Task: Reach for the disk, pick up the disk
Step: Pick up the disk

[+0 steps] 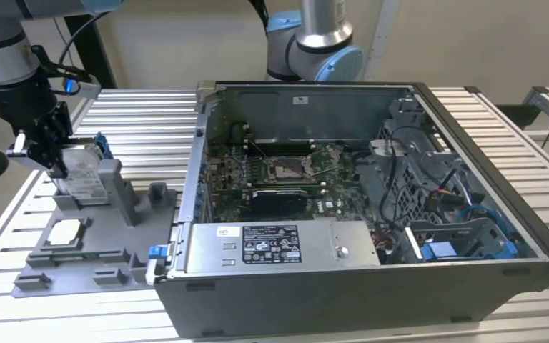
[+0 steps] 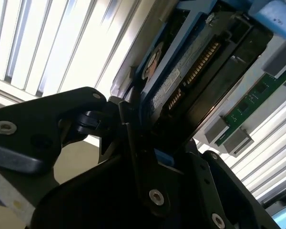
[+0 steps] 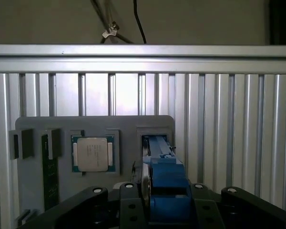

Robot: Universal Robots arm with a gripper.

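The disk [image 1: 86,175], a silver-grey drive with a white label in a blue frame, stands on edge at the slot of the grey holder tray [image 1: 112,239] on the exterior view's left. My gripper [image 1: 62,163] reaches down from above and is shut on the disk's upper end. In the first wrist view the blue frame of the disk [image 3: 164,183] sits between the black fingers [image 3: 128,202], above the tray's slot. The second wrist view shows the disk [image 2: 190,71] from its connector side, with a black finger [image 2: 133,138] pressed against it.
A small square silver chip [image 1: 65,232] lies in the tray, also in the first wrist view as the chip [image 3: 91,153], beside a memory stick [image 3: 50,171]. An open computer case [image 1: 351,293] with a labelled power-supply box [image 1: 274,246] stands at the exterior view's right. A second robot arm [image 1: 313,43] rises behind it.
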